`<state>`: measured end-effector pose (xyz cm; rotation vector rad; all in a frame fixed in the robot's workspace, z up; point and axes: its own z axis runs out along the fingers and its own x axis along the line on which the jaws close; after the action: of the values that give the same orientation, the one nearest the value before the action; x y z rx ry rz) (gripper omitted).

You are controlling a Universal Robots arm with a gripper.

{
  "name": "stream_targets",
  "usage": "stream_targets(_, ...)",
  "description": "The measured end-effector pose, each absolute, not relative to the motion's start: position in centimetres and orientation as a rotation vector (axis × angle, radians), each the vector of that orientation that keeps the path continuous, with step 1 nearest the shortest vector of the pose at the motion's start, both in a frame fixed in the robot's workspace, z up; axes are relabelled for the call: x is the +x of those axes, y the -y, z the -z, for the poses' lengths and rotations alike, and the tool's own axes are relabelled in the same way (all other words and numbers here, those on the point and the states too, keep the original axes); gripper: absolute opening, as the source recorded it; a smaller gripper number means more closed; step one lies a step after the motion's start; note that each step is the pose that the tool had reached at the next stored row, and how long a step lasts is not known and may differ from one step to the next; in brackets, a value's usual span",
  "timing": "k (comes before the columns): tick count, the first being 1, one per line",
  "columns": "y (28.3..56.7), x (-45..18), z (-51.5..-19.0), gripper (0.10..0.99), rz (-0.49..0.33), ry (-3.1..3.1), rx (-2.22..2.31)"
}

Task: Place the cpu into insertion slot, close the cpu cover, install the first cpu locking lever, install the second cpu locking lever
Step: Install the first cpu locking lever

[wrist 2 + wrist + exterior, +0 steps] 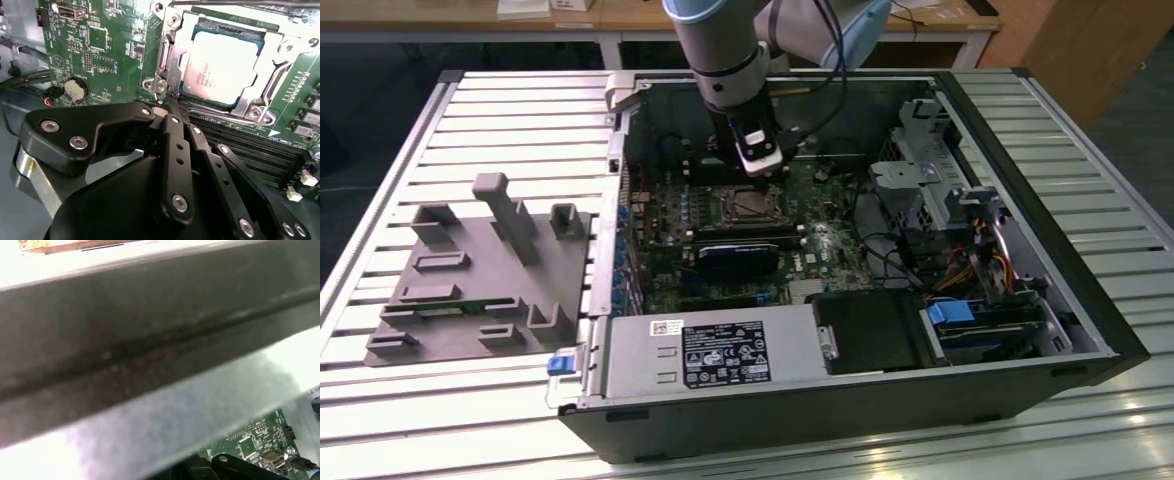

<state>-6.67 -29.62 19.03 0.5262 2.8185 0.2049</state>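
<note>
The cpu (220,65), a square chip with a dull silver top, lies in the insertion slot (750,205) on the green motherboard. The cpu cover (172,55), a silver frame with a big window, lies down over the chip's edges. A thin metal lever rod (235,3) runs along the far side of the socket. My gripper (172,102) is shut, its black fingertips (176,120) pressed together right at the socket's near corner, and I cannot tell whether they touch anything. In the exterior view the gripper (761,168) hangs just above the socket inside the open computer case.
Long black memory slots (250,145) run beside the socket, and a coin battery (75,89) sits on the board. A dark block (734,255), the power supply (700,355) and a drive cage (947,190) crowd the case. A grey fixture (480,270) lies on the slatted table. The case wall (150,340) looms close.
</note>
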Motion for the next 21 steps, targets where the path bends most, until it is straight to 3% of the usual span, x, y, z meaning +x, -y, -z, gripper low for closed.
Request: stream_targets(21,29.6,-6.7,-21.6,0.102,-0.205,-2.818,0.526)
